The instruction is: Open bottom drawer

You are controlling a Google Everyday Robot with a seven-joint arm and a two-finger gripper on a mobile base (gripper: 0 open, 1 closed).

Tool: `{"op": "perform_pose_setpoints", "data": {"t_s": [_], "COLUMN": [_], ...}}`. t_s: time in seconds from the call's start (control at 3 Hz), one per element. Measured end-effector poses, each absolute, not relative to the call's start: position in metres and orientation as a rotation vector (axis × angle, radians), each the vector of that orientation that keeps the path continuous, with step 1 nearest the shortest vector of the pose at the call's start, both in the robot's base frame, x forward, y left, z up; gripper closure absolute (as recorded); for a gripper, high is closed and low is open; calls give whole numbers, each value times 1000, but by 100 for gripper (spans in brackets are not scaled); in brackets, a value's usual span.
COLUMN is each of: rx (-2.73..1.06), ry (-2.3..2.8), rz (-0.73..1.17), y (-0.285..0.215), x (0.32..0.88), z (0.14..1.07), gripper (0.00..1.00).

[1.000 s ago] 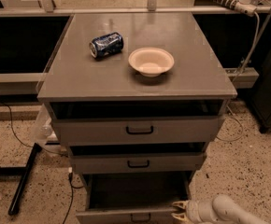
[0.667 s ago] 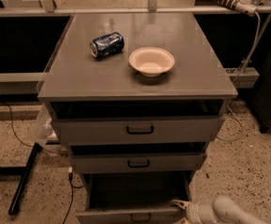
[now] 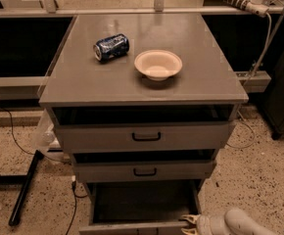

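Reading the fingers (image 3: 191,219) first: two pale tips, a little apart, a dark gap between them, nothing gripped as far as I can see. The gripper (image 3: 185,224) sits low at the cabinet's (image 3: 83,84) front right corner, just beside the right end of the bottom drawer's front. I cannot tell whether it is touching.

Bottom drawer (image 3: 142,204): lowest of the cabinet's three and drawn well out from its face, bare grey floor exposed. Its front panel lies along the lower edge of the view; I cannot make out the handle there.

Handling, my judgement: rigid box on slides, empty so light, should run freely. The flat front looks smooth and offers poor purchase at the corner. Best hold is the handle at the centre of the front, which keeps the pull straight; an off-centre tug may rack it.

Above it, the middle drawer (image 3: 144,171) and top drawer (image 3: 144,137) stand slightly ajar. On the cabinet's top: a can (image 3: 111,46) lying on its side and a bowl (image 3: 158,64) near it.
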State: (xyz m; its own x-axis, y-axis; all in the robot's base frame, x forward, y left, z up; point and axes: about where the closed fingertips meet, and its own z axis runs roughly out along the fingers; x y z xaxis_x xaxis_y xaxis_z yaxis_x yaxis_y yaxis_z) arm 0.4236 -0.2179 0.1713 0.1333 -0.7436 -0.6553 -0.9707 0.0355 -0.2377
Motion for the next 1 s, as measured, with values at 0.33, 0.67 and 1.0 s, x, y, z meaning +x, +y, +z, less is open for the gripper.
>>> {"op": "perform_pose_setpoints", "data": {"t_s": [0.33,0.67,1.0], "rx": [-1757,-1762,-1762], "ry": [1659,1653,1653], "rz": [441,462,462], "y": [-218,-220,-220], "x": [424,405,405], "z": [174,170,176], "gripper": [100,100,100]}}
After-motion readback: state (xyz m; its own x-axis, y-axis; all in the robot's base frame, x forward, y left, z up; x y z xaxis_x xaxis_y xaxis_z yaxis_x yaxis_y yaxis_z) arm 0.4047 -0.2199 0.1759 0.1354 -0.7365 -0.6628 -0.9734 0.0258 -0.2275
